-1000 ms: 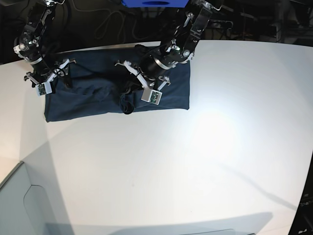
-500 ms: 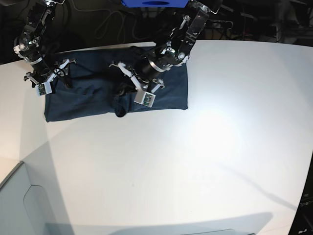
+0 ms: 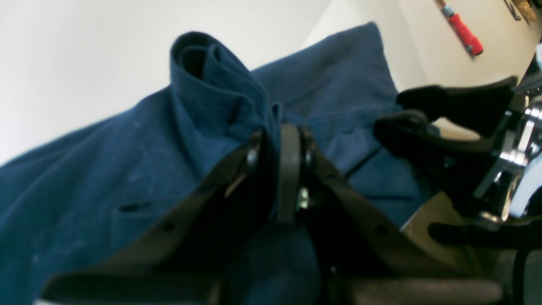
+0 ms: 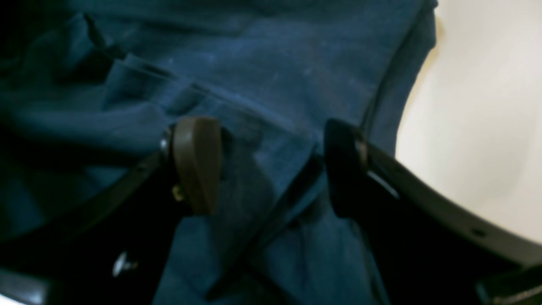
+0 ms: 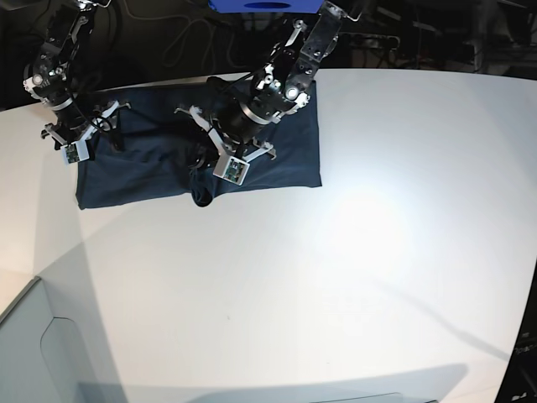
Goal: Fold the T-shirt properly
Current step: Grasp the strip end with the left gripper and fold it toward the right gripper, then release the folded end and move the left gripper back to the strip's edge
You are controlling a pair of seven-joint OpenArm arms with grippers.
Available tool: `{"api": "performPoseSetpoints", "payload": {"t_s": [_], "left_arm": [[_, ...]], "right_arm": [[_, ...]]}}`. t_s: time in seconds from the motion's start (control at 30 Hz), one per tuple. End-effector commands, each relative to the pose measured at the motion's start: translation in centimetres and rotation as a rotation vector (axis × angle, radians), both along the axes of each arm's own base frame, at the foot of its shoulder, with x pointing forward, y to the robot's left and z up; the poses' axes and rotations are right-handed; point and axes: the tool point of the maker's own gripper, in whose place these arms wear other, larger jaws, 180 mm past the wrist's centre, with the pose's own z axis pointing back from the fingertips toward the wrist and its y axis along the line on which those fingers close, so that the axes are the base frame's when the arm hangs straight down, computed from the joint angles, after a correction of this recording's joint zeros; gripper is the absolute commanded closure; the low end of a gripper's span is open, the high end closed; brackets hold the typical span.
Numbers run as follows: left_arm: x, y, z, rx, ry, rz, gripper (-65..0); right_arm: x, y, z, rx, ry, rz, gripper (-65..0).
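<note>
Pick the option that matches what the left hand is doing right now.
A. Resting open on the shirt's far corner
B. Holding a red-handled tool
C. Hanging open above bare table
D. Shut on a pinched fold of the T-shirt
D: in the left wrist view the left hand is closed, with a bunched fold of the T-shirt pinched between its fingers.

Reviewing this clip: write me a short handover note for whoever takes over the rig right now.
Left gripper: jaws shut on a pinched fold of the T-shirt, raised into a small peak near the shirt's front edge in the base view.
Right gripper: jaws open, poised over the shirt's other end near its edge; nothing held.
T-shirt: lies as a long dark blue band across the far part of the white table.
Done: it looks folded lengthwise.
Left: probably carry the pinched fold across, release, and smooth the wrinkles.
</note>
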Motion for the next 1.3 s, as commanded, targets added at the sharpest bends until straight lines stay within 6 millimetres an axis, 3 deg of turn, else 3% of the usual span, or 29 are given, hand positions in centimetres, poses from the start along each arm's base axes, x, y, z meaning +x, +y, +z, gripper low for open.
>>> {"api": "performPoseSetpoints", "payload": {"t_s": [0.0,0.13,0.3,0.4,0.57,0.67,0.83,0.93,1.1,1.27], "left_arm": [[0.4,-0.8,1.6,-0.035,-0.04,-0.008,0.0],[-0.1,-1.6,1.6,-0.034,-0.042,-0.035,-0.1],[-0.5,-1.6,1.5,-0.037,-0.033,-0.036,-22.2],[-1.0,-2.3,2.1,-0.046,-0.051,-0.063,-30.0],[-1.4,-2.0,5.6,-0.083,-0.136,-0.084,-30.3],[-2.1,0.4,6.7,-0.072,-0.172,-0.055,-30.3],[-0.8,7.5,5.3,0.018,-0.158,0.096,-25.8],[-0.4,9.5,2.9,0.065,-0.108,0.143,-20.1],[-1.0,8.7,-0.4,0.09,-0.03,0.115,-13.3],[-2.4,3.3,-2.0,0.057,0.027,-0.006,-12.1]], "right_arm": [[1.0,-0.1,1.8,-0.009,-0.064,0.03,-36.4],[1.0,-0.1,1.8,-0.009,-0.064,0.03,-36.5],[1.0,-0.1,1.8,-0.009,-0.064,0.03,-36.5],[1.0,-0.1,1.8,-0.009,-0.064,0.03,-36.5],[1.0,-0.1,2.0,-0.012,-0.069,0.032,-36.5],[1.1,-0.1,2.0,-0.013,-0.07,0.033,-36.5],[1.1,-0.1,2.1,-0.014,-0.072,0.033,-36.5],[1.2,-0.1,2.1,-0.014,-0.074,0.033,-36.5],[1.2,-0.1,2.1,-0.013,-0.075,0.031,-36.5],[1.6,-0.3,2.4,-0.015,-0.087,0.027,-36.5]]}}
